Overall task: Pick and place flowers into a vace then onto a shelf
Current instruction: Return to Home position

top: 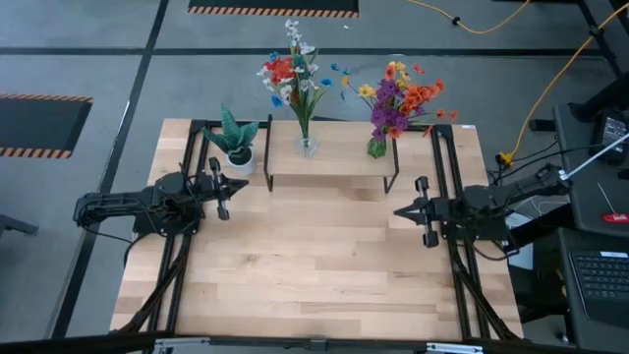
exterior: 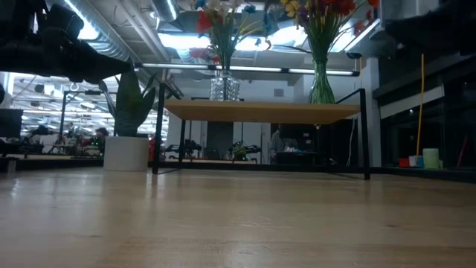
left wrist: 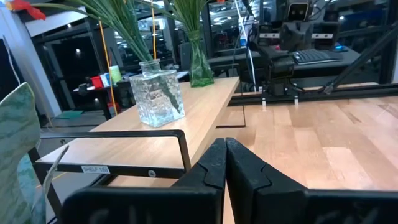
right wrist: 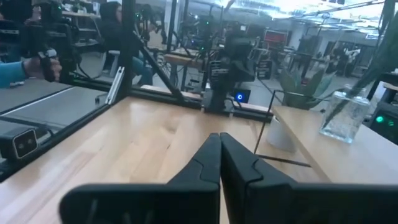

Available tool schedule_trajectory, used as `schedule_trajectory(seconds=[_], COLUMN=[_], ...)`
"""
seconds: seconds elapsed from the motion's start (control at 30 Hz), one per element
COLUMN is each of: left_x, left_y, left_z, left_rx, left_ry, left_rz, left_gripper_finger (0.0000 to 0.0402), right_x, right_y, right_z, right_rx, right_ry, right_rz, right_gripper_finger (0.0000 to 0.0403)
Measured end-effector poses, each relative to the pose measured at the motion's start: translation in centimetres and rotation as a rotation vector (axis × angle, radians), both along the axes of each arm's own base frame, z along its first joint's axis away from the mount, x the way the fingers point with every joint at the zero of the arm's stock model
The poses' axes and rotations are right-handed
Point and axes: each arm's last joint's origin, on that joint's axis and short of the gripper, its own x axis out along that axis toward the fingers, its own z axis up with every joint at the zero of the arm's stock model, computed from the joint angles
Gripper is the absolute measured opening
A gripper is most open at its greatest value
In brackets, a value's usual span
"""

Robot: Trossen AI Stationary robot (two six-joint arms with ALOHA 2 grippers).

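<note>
Two bunches of flowers [top: 295, 69] are found standing on the shelf [top: 339, 159] at the far side of the tabletop [top: 314, 265]. The red, white and blue bunch is held upright in a clear glass vase [top: 307, 146] toward the shelf's left half. The purple, orange and yellow bunch is held in a green glass vase [top: 376, 147] near its right end, the two vases well apart. A potted plant [top: 236, 146] is set on the tabletop just beside the shelf's left end.

The left end effector [top: 236, 185] is held raised at the tabletop's left edge, near the potted plant. Its fingers are pressed together with nothing between them, as the left wrist view shows. The right end effector [top: 401, 209] is held at the right edge, in front of the shelf's right leg. It is likewise closed on nothing.

No loose stem is seen on the tabletop, so picking, filling and shelving are judged complete. Only the parking of both arms is judged to be left, and it looks nearly finished.
</note>
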Motion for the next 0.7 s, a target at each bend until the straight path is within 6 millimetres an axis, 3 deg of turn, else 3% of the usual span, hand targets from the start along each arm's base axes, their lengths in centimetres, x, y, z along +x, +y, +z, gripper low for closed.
schedule_trajectory(seconds=[0.3,0.7], left_x=[0.0,0.0], left_y=[0.0,0.0], left_z=[0.0,0.0], left_rx=[0.000,0.013], left_ry=[-0.001,0.004], left_rz=[0.000,0.004], left_gripper_finger=[0.0010,0.0010], right_x=[-1.6,-1.8], right_y=[-0.5,-0.5], right_z=[-1.8,-2.9], right_rx=[0.018,0.037], right_ry=[-0.059,-0.111], right_rz=[0.015,0.031], right_gripper_finger=[0.0003,0.0003])
